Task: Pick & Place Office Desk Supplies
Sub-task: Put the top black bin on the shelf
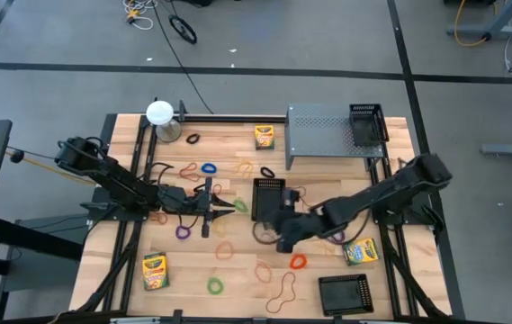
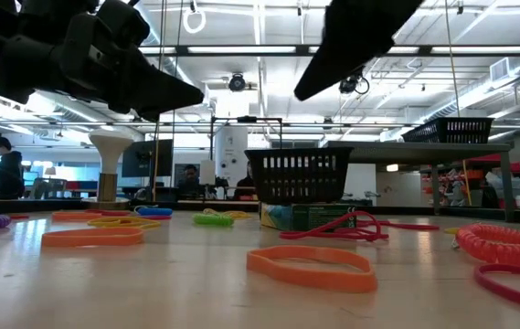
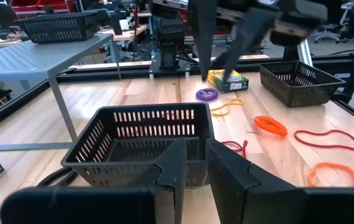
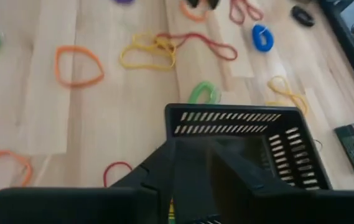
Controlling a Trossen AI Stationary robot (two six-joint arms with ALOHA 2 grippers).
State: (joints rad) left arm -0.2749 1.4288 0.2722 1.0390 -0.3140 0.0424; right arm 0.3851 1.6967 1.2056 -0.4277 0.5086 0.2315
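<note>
Rubber bands of several colours lie loose on the wooden table, among them an orange one, a green one and a blue one. Crayon boxes lie flat at the far middle, near left and near right. A black mesh basket stands mid-table. My right gripper hovers open, tilted down, at the basket's near side. My left gripper is held level to the basket's left, its fingers a narrow gap apart with nothing between them.
A grey metal shelf stands at the far right with a small black basket on top. A black basket stands near right. A white round-topped object stands far left. A crayon box shows low at the basket's foot.
</note>
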